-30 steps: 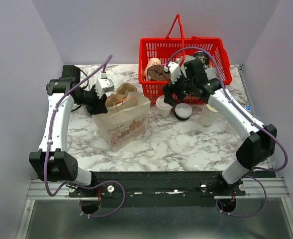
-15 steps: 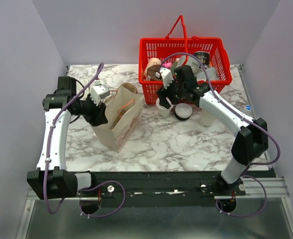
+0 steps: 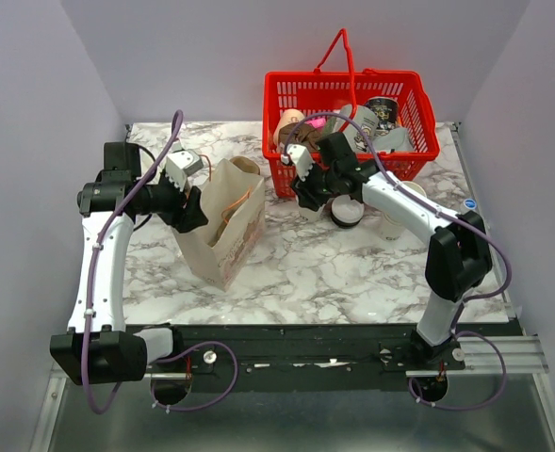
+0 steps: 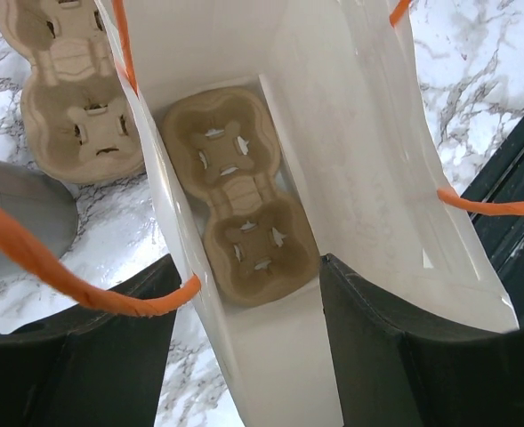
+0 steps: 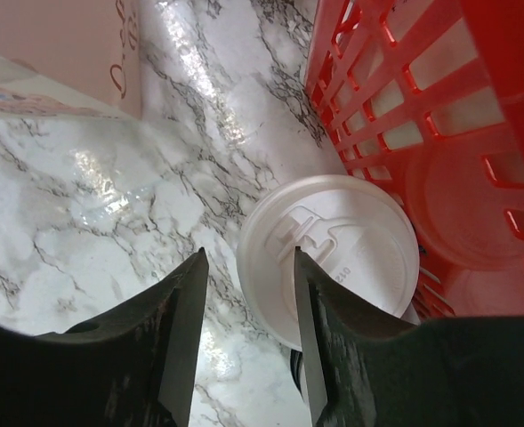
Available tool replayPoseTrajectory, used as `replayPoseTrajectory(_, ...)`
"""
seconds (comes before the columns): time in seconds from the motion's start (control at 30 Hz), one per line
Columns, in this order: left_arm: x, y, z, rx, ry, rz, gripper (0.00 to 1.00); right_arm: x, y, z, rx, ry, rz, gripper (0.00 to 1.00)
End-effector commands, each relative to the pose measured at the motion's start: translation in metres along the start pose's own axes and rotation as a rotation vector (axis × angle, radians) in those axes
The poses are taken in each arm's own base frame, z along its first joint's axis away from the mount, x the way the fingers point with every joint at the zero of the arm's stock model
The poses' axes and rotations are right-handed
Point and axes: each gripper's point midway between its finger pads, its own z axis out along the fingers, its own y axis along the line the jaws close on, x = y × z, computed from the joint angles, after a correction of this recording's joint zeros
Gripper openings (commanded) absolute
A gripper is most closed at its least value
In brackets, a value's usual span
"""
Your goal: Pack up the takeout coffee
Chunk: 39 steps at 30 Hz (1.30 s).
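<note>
Takeout coffee (image 5: pixel 333 249): stands upright on the marble table (image 3: pixel 334 268), lid on, just beside the front wall of the red basket (image 5: pixel 395 80). It is outside the paper bag (image 3: pixel 222 226), which stands to its left in the top view.
Right gripper (image 5: pixel 248 267): positioned directly over the coffee. Jaws apart. One finger crosses in front of the lid. The other finger (image 5: pixel 177 329) is clear of the lid, with bare marble showing between them. Only the lid's edge lies in the gap. No clamp on the cup.
Left gripper (image 4: pixel 248 267): positioned at the bag's mouth. Jaws apart, one on each side of the bag's near wall; the wall is not pinched.
Paper bag: mouth open, orange handles (image 4: pixel 66 267) loose. A two-cup pulp carrier (image 4: pixel 239 209) lies flat on its floor, both sockets vacant.
Second carrier (image 4: pixel 70 89): lies on the table outside the bag.
Lid stack (image 3: pixel 348 213): on the table, right of the coffee.
Cup stack (image 3: pixel 395 221): further right, near the basket's front corner.
</note>
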Motion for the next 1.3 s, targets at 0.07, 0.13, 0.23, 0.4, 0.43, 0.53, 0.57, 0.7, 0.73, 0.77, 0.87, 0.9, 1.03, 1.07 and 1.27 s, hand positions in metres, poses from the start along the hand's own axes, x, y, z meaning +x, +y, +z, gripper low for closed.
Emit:
replayPoseTrajectory(0.07, -0.022, -0.003, -0.007, -0.005, -0.08, 0.001, 0.72, 0.004, -0.004, 0.006, 0.009, 0.022, -0.037, 0.5)
replayPoseTrajectory(0.13, -0.025, -0.004, -0.006, 0.001, -0.095, -0.011, 0.72, 0.01, -0.004, 0.009, 0.011, 0.046, -0.037, 0.42)
replayPoseTrajectory(0.23, -0.026, -0.005, -0.005, 0.005, -0.104, -0.013, 0.72, 0.011, -0.005, 0.009, 0.012, 0.051, -0.043, 0.36)
replayPoseTrajectory(0.4, -0.025, -0.005, -0.005, 0.004, -0.108, -0.01, 0.72, 0.018, -0.006, 0.011, 0.014, 0.079, -0.049, 0.36)
replayPoseTrajectory(0.43, -0.025, -0.005, -0.005, 0.004, -0.108, -0.007, 0.72, 0.019, -0.005, 0.012, 0.011, 0.083, -0.055, 0.36)
replayPoseTrajectory(0.53, -0.024, -0.005, -0.005, 0.0, -0.11, -0.006, 0.72, 0.021, -0.005, 0.01, 0.012, 0.09, -0.055, 0.29)
replayPoseTrajectory(0.57, -0.024, -0.005, -0.004, -0.001, -0.11, -0.004, 0.72, 0.021, -0.005, 0.01, 0.01, 0.089, -0.055, 0.27)
replayPoseTrajectory(0.7, -0.024, -0.005, -0.004, 0.0, -0.119, 0.002, 0.72, 0.018, -0.002, 0.003, 0.008, 0.081, -0.059, 0.19)
replayPoseTrajectory(0.73, -0.024, -0.005, -0.004, -0.001, -0.119, 0.002, 0.72, 0.018, -0.003, 0.002, 0.009, 0.08, -0.062, 0.18)
replayPoseTrajectory(0.77, -0.023, -0.005, -0.003, -0.002, -0.119, 0.0, 0.72, 0.017, -0.002, -0.002, 0.011, 0.078, -0.064, 0.16)
replayPoseTrajectory(0.87, -0.023, -0.005, -0.002, 0.001, -0.124, 0.003, 0.72, 0.016, 0.001, -0.008, 0.004, 0.082, -0.063, 0.14)
replayPoseTrajectory(0.9, -0.024, -0.004, -0.002, 0.0, -0.127, 0.009, 0.72, 0.013, 0.002, -0.013, 0.001, 0.078, -0.062, 0.13)
replayPoseTrajectory(1.03, -0.023, -0.003, 0.0, 0.002, -0.129, 0.013, 0.72, 0.007, 0.015, -0.028, -0.02, 0.07, -0.065, 0.13)
replayPoseTrajectory(1.07, -0.022, -0.003, 0.001, 0.006, -0.127, 0.015, 0.72, 0.006, 0.018, -0.031, -0.025, 0.068, -0.067, 0.13)
replayPoseTrajectory(1.27, -0.018, -0.002, 0.004, 0.009, -0.124, 0.028, 0.72, 0.023, 0.05, -0.046, -0.069, 0.099, -0.052, 0.13)
